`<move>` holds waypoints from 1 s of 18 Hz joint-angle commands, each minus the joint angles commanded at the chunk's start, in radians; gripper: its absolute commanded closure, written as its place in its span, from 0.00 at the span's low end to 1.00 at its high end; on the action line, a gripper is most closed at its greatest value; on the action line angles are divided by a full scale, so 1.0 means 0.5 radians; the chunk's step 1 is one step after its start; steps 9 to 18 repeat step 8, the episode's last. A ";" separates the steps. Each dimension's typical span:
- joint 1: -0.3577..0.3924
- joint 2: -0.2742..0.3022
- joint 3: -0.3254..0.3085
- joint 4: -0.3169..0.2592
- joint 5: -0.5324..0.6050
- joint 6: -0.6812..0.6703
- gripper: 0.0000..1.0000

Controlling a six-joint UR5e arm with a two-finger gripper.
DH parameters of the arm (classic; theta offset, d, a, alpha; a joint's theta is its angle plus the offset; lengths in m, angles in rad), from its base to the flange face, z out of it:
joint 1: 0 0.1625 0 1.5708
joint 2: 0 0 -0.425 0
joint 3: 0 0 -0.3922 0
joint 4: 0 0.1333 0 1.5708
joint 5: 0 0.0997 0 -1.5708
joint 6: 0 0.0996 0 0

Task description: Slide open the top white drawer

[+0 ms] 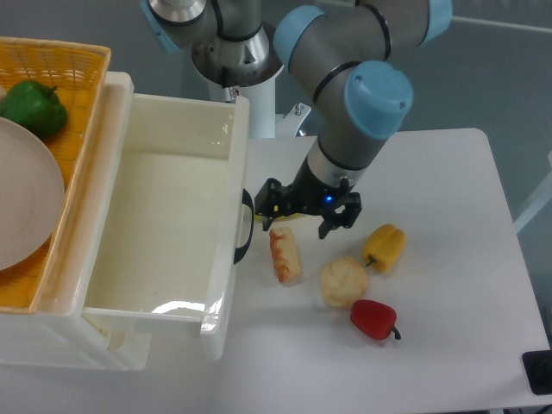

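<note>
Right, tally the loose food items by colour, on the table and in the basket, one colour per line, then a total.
Green: 1, the green pepper in the orange basket
Yellow: 2, the yellow pepper and the yellow item partly hidden under the gripper
Red: 1, the red pepper
Cream: 1, the round cream piece
Orange and white: 1, the striped stick
Total: 6
</note>
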 joint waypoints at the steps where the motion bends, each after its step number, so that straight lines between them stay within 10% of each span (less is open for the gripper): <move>1: 0.000 0.000 0.009 0.006 0.067 0.076 0.00; 18: 0.074 -0.049 -0.034 0.003 0.274 0.384 0.00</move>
